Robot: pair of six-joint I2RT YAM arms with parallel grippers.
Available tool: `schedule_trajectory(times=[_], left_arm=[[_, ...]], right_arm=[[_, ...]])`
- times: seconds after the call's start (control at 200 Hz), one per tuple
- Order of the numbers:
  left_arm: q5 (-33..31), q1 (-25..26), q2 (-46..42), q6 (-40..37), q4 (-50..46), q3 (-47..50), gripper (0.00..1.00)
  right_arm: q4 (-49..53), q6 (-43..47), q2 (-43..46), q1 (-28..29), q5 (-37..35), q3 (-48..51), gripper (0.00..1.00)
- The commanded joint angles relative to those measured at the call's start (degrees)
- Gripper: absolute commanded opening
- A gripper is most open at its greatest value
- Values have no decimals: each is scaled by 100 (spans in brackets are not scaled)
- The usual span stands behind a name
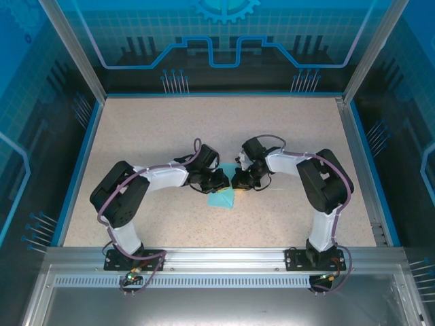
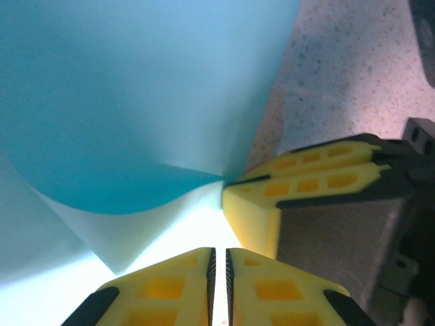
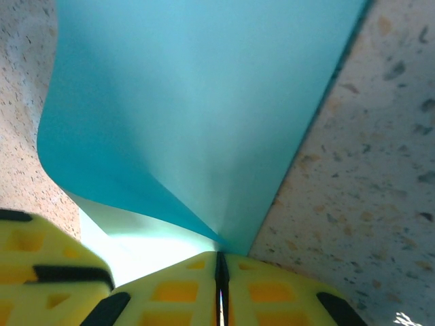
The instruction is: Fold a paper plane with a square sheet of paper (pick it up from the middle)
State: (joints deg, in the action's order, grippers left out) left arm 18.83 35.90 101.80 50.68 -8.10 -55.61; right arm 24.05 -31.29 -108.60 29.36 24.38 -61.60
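- Nearest the arm bases [image 1: 134, 259], a loose part of the square sheet of paper [image 1: 221, 200] is being rested on the table [image 1: 136, 136] at mid-table. It is spreading toward the near edge from the spot where it is being held.
- Just beyond that, the sheet is being pinched by both pincers at once. The left gripper [image 2: 219, 257] is being kept closed on the paler part of the paper, its yellow pads [image 2: 272, 288] pressed together with only a thin slit between them.
- The right gripper [image 3: 221, 261] is likewise being kept closed on the sheet, and the paper is being drawn to a point right at its fingertips.
- The two pinches are being made just beside each other. In the left wrist view the right gripper's tips are being shown almost touching the left's own, so neither arm is judged nearer; both are already on the paper.
- From the pinch the sheet is being bowed into a curl, a darker cyan fold over a paler one, and a soft valley is being formed that runs away from the fingertips.
- The coming move is judged to turn on this: the paper's body is lying on both the near and the far side of the pincers while the arms are being reached in from left and right, so a fold would likely be laid along that valley line.
- Farther off, the speckled table top is being left behind the grippers.
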Motion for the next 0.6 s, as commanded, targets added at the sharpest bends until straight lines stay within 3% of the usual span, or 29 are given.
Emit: schedule_trajectory(times=[0.0,0.12,0.595], left_arm=[[-356,22,205,-23,-364,-160,15],[-647,12,323,117,-530,-99,15],[-707,-170,100,540,-100,494,15]], right_arm=[[291,122,-303,69,-449,34,11],[335,144,-341,70,-514,26,11],[952,412,-934,69,-1299,-123,10]])
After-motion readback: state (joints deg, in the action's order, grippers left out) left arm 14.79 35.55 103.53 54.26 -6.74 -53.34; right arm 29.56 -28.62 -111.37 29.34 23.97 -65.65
